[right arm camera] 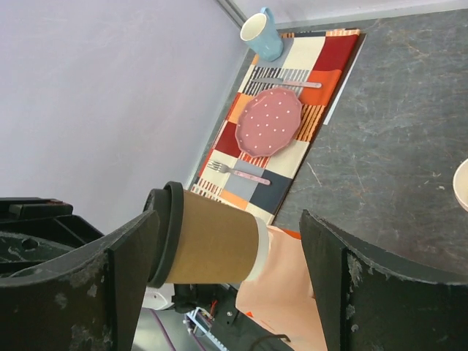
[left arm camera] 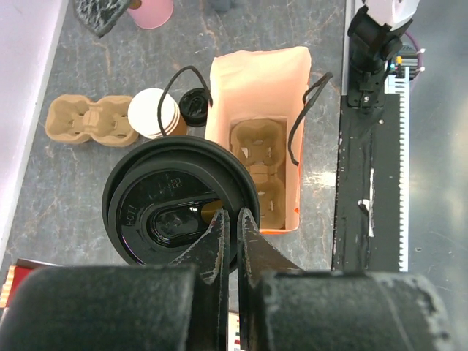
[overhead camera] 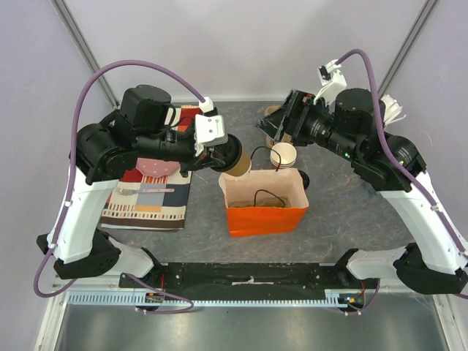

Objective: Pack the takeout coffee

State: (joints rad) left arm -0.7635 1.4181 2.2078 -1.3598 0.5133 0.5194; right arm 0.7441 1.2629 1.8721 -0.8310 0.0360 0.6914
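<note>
As my left gripper [left arm camera: 228, 219] pinches the kraft takeout coffee's [right arm camera: 216, 245] round black lid [left arm camera: 164, 191], my right gripper [right arm camera: 228, 219] gapes. I see an orange paper bag [overhead camera: 265, 218] near.

We make out raised lettering moulded into the round black plastic lid [left arm camera: 162, 191]: one short word near its rim looks like "HOT", and the line beside it is too faint to read. The white strip [left arm camera: 403, 146] along the worktop's edge carries black tick marks, too small to read.

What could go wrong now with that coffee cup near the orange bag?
The left gripper pinches only the black lid's rim, so the lid might pop off and drop the takeout coffee. The cup carrier sits inside the orange bag; the cup could snag its wall or cord handle.
</note>
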